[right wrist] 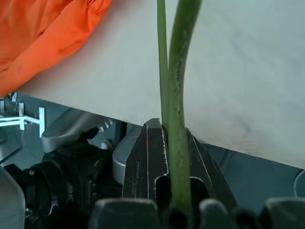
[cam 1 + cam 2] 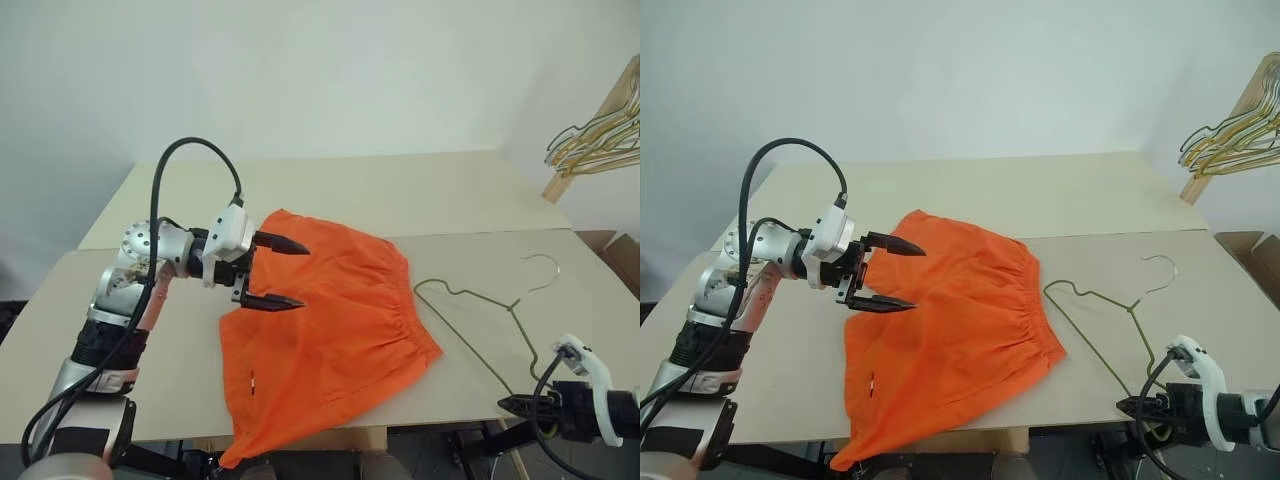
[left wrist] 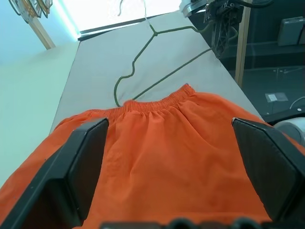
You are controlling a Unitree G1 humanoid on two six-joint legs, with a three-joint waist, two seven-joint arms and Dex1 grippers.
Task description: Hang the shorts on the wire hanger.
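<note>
The bright orange shorts (image 2: pixel 330 320) lie spread on the table, waistband toward the right and one leg drooping over the front edge. My left gripper (image 2: pixel 300 273) hovers open well above their left part, nothing between its fingers (image 3: pixel 86 162). To the right of the shorts the thin olive-grey wire hanger (image 2: pixel 487 298) lies flat, its hook pointing to the far right. One corner of it reaches past the table's front edge. There my right gripper (image 2: pixel 505 404) is shut on the wire (image 1: pixel 178 95).
A bunch of gold and green wire hangers (image 2: pixel 600 135) hangs on a wooden rack at the far right. The pale table (image 2: pixel 400 190) stretches back to the wall. A brown box (image 2: pixel 618 248) sits beyond the table's right end.
</note>
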